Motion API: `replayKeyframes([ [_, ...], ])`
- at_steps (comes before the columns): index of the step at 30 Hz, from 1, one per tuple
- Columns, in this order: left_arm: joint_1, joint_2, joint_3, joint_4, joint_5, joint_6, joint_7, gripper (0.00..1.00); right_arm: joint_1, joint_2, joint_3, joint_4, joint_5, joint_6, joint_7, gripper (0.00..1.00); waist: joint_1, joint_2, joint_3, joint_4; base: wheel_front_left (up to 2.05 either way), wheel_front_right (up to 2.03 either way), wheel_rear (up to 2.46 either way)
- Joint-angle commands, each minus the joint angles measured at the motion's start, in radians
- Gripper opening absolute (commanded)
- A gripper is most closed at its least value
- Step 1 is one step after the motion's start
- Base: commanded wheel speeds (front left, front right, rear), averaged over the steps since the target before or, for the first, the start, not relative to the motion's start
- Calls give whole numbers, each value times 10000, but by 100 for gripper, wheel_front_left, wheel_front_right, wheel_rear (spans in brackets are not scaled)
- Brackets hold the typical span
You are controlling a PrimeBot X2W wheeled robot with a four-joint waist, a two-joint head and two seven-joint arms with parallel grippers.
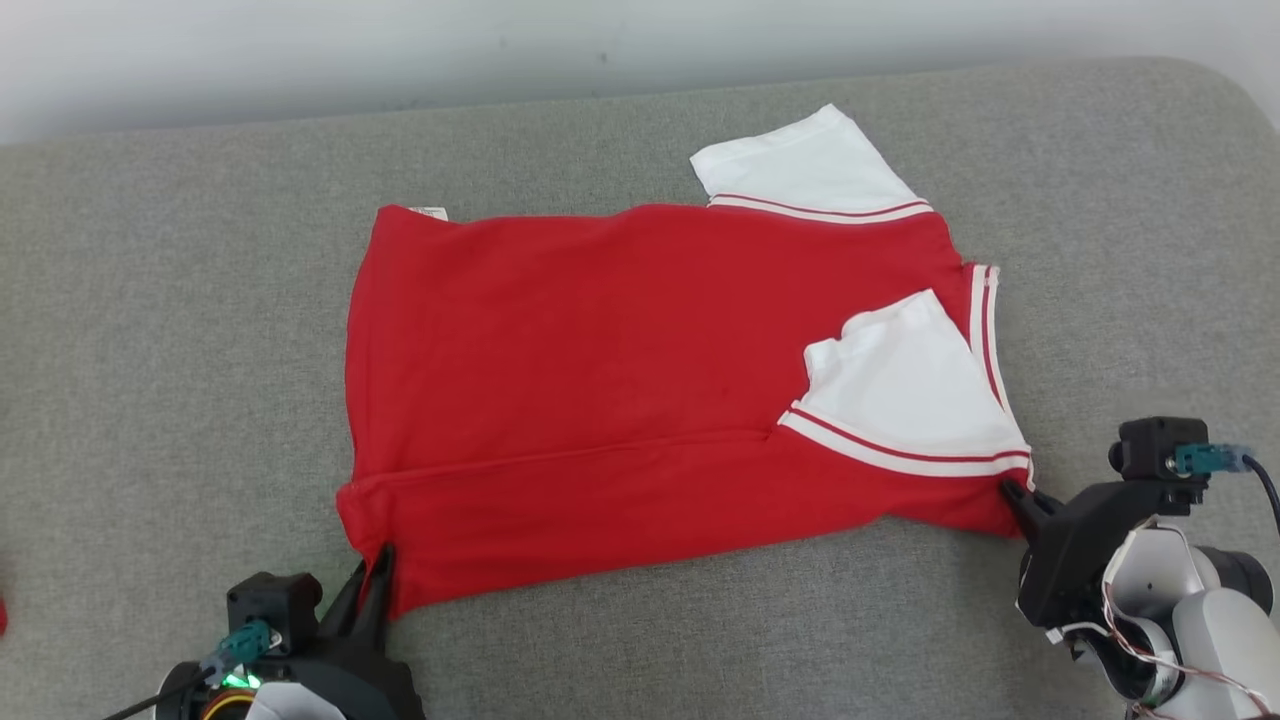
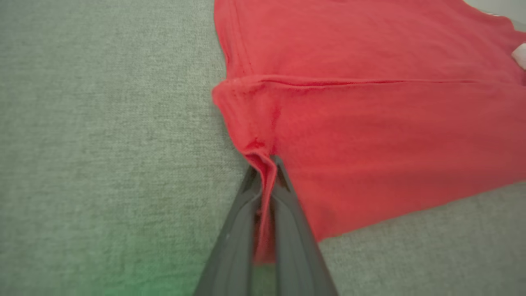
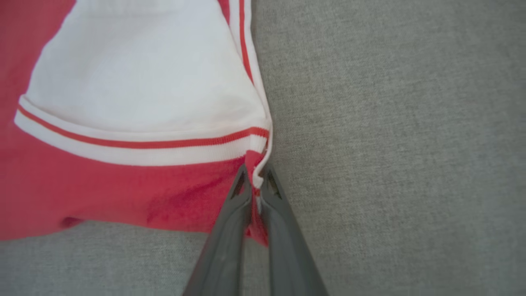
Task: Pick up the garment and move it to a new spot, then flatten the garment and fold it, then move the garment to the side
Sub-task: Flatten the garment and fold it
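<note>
Head view, garment [image 1: 600,380]: a red shirt with white sleeves, spread mostly flat in the middle of the grey padded surface [image 1: 150,350], collar end toward the robot's right and hem toward its left.
Head view, sleeves: the far sleeve [image 1: 800,165] sticks out past the far edge; the near sleeve [image 1: 900,385] is folded in over the red body.
Head view, crease [image 1: 560,455]: a long ridge runs across the body, roughly parallel to the near edge.
Head view, left gripper [image 1: 380,562]: at the lower left, fingers pressed together on the near hem corner.
Head view, right gripper [image 1: 1012,492]: at the lower right, tips on the near shoulder corner.
Left wrist view, left gripper [image 2: 267,172]: the dark fingers pinch a pleat of red cloth between them, and the corner bunches just above the tips.
Left wrist view, garment [image 2: 390,135]: it stretches away to the upper right, with the crease [image 2: 349,81] crossing it.
Right wrist view, right gripper [image 3: 254,176]: the fingers are clamped on the corner where red cloth meets white edging.
Right wrist view, striped band [image 3: 135,144]: white with one red line, it borders the near sleeve [image 3: 144,74] and ends right at the fingertips.
Right wrist view, grey padded surface [image 3: 390,144]: it lies to the right of the fingers.
</note>
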Motion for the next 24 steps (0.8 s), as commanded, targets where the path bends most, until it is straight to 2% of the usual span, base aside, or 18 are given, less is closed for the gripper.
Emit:
replayKeyframes([
  [1, 535, -78, -227, 138, -82, -9, 149, 0, 312, 20, -86, -153, 109, -20, 18, 0, -1, -1, -199, -7, 0, 0, 0],
  [10, 1114, 342, -63, -400, -149, 306, -58, 0, 1489, -169, -307, -1522, 544, -20, 863, 0, -1, -1, -784, -169, 0, 0, 0],
  [15, 1510, 567, -11, -877, -183, 552, -44, 0, 2186, 61, -796, -2376, 295, -21, 1283, 0, -1, -1, -914, -192, 0, 0, 0],
  [20, 1766, 609, -26, -1118, -319, 649, 38, 30, 2645, 367, -897, -2815, 82, -20, 1586, 0, -1, -1, -928, -169, 0, 0, 0],
  [22, 1854, 617, -28, -1107, -349, 661, 42, 47, 2781, 471, -839, -2879, 11, -20, 1629, 0, -1, -1, -921, -162, 0, 0, 0],
  [23, 1883, 602, -24, -1111, -370, 689, 31, 94, 2821, 497, -800, -2909, 23, -20, 1600, 34, -1, -1, -916, -160, 0, 0, 0],
  [24, 1893, 581, -8, -1116, -397, 721, 18, 100, 2822, 498, -769, -2940, -8, -20, 1530, 100, -1, -1, -912, -158, 0, 0, 0],
])
